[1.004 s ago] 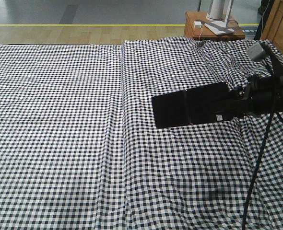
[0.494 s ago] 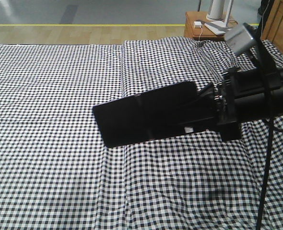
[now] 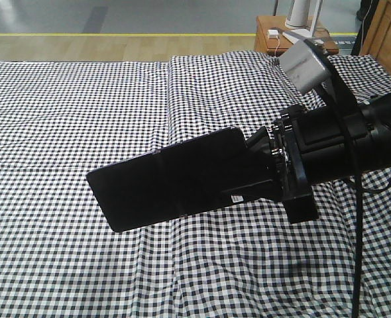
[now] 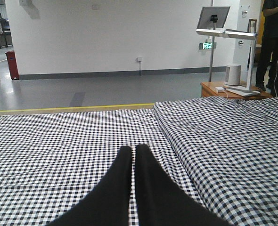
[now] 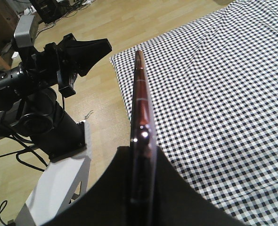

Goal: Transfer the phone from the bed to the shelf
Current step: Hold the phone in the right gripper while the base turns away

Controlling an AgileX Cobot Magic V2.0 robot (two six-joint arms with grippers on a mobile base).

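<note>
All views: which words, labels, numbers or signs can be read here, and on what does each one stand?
Sticker on the phone: there is print, but it is too small to read.
Green lit sign on the wall: too blurred to read.
No other text shows in any view, so nothing can be quoted.

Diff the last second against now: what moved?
The right claw, shut on the phone throughout, swung it leftward across the front view and closer to that camera, clear of the bed. The bed's cloth and the side table stayed put.
</note>
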